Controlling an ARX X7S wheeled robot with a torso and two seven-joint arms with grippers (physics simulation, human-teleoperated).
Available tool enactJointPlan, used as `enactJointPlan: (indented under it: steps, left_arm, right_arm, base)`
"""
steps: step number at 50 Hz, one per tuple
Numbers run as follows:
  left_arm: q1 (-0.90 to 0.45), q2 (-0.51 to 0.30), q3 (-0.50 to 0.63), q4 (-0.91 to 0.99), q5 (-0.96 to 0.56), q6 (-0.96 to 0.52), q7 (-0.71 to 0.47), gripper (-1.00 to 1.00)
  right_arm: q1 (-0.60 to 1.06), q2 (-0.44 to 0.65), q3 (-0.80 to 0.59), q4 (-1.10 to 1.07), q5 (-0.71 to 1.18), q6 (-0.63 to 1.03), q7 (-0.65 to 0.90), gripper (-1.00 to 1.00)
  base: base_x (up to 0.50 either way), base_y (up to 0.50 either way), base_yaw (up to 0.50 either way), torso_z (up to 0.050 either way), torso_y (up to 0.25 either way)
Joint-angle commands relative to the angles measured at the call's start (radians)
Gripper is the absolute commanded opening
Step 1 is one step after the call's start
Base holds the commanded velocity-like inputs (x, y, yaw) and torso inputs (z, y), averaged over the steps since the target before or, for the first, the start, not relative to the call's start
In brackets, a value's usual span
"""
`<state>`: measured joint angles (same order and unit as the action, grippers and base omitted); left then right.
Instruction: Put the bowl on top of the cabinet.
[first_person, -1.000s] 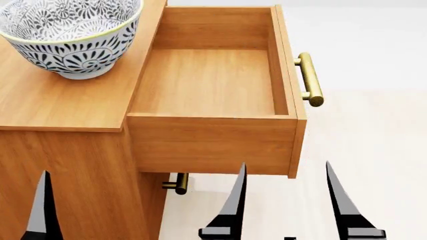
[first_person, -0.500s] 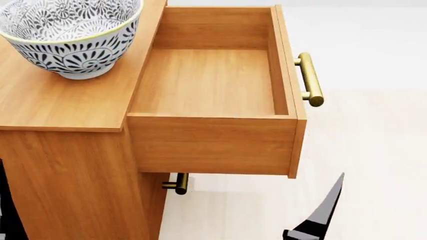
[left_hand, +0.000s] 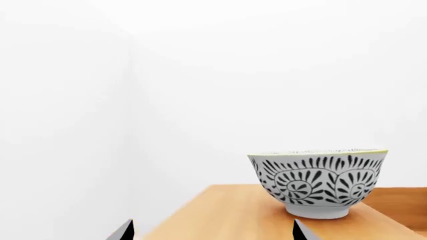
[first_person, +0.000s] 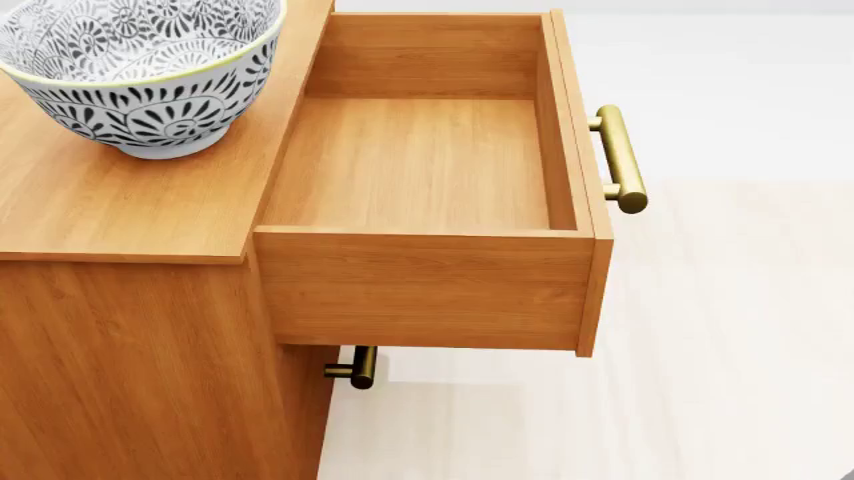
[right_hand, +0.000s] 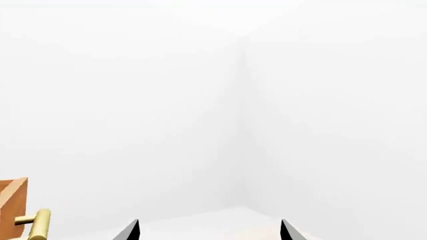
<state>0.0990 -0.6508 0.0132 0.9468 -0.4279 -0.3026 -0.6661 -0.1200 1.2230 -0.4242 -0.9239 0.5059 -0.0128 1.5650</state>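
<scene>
On cabinet (first_person: 120, 215) top: patterned bowl (first_person: 140, 70), upright
Left gripper (left_hand: 212, 231): fingers spread, empty
Right gripper (right_hand: 209, 231): fingers spread, empty

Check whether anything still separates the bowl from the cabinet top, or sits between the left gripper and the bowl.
Nothing visible does. The bowl already rests on the cabinet top, beside the open drawer. In the wrist view, the left gripper faces it, jaws apart, across bare wood.

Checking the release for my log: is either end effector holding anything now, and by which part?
Nothing is held. Both end effectors, left and right, are open and empty; the bowl sits free on the cabinet.
</scene>
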Motion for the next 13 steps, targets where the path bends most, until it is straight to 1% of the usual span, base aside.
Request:
enactJointPlan:
  steps: [1, 5, 13]
  left_arm:
    - [0.024, -0.018, -0.062, 0.01, -0.034, 0.007, -0.015, 1.0]
    - [0.029, -0.02, -0.068, 0.01, -0.037, 0.011, -0.015, 1.0]
    - [0.036, -0.027, -0.087, 0.008, -0.045, 0.019, -0.017, 1.0]
  right_arm:
    - [-0.428, 0.012, 0.431, -0.052, -0.017, -0.048, -0.006, 1.0]
    - [-0.522, -0.015, 0.531, -0.059, -0.022, -0.062, -0.027, 1.0]
    - [-0.634, -0.074, 0.665, -0.07, -0.024, -0.075, -0.072, 1.0]
  base:
    - [0.0, 0.0, 0.0, 0.0, 0.0]
    - [0.0, 0.0, 0.0, 0.0, 0.0]
    - [0.0, 0.0, 0.0, 0.0, 0.0]
